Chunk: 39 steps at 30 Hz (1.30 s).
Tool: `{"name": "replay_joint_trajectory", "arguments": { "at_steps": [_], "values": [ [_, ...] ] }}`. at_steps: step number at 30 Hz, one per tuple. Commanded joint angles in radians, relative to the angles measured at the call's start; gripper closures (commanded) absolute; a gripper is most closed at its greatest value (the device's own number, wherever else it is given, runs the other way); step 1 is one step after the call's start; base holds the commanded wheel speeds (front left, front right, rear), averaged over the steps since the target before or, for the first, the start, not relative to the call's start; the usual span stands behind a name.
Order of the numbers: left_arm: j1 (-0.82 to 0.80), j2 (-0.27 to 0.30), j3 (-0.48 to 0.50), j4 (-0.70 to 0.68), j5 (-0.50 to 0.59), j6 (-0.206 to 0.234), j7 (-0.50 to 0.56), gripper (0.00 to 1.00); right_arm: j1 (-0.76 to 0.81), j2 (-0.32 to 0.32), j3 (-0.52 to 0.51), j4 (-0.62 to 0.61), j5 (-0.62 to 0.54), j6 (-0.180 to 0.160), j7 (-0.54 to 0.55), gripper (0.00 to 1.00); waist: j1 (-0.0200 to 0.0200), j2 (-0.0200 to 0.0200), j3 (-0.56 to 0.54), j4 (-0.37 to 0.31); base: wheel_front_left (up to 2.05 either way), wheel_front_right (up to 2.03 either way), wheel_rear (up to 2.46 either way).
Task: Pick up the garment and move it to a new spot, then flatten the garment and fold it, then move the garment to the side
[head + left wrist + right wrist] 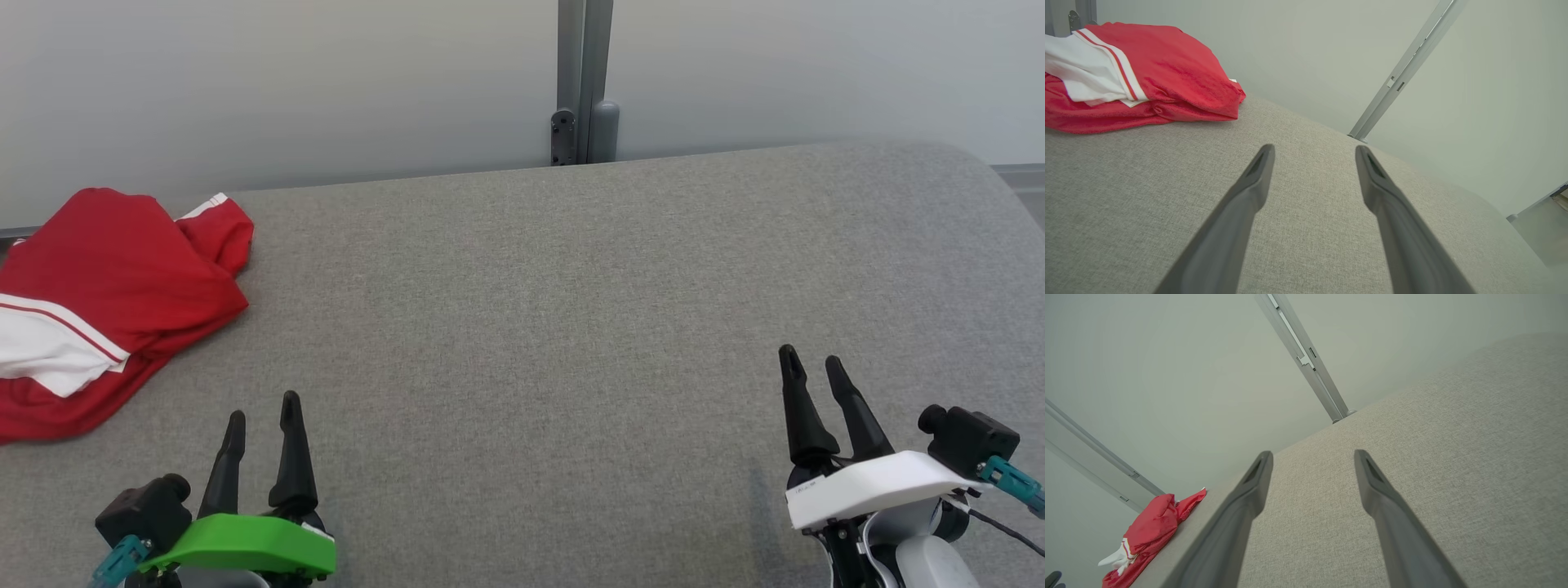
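Lying near the released left gripper (263, 407), the garment (122, 269) is well apart from the released right gripper (810, 356).

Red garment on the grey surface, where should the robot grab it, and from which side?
Probably the thick folded right edge of the red garment, approached from the right by the open left gripper, which sits nearest. The cloth lies bunched there, so that edge stands off the grey surface.
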Motion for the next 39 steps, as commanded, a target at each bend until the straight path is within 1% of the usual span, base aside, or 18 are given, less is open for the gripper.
{"name": "replay_joint_trajectory", "arguments": {
  "at_steps": [1,22,39],
  "values": [
    [0.009,0.007,-0.003,-0.01,0.033,0.002,-0.012,0.0,0.003,-0.007,0.005,-0.015,-0.033,0.001,-0.012,0.0,0.0,0.0,0.0,0.0,0.0,0.0,0.0],
    [0.04,0.009,-0.029,0.008,0.247,0.011,-0.064,0.0,0.015,-0.009,0.033,-0.021,-0.265,0.001,-0.065,0.0,0.0,0.0,-0.003,0.0,0.0,0.0,0.0],
    [0.055,0.01,-0.041,0.014,0.354,0.015,-0.1,0.0,0.026,-0.01,0.047,-0.018,-0.397,0.001,-0.101,0.0,-0.0001,0.0,-0.005,0.0,0.0,0.0,0.0]
  ]
}}
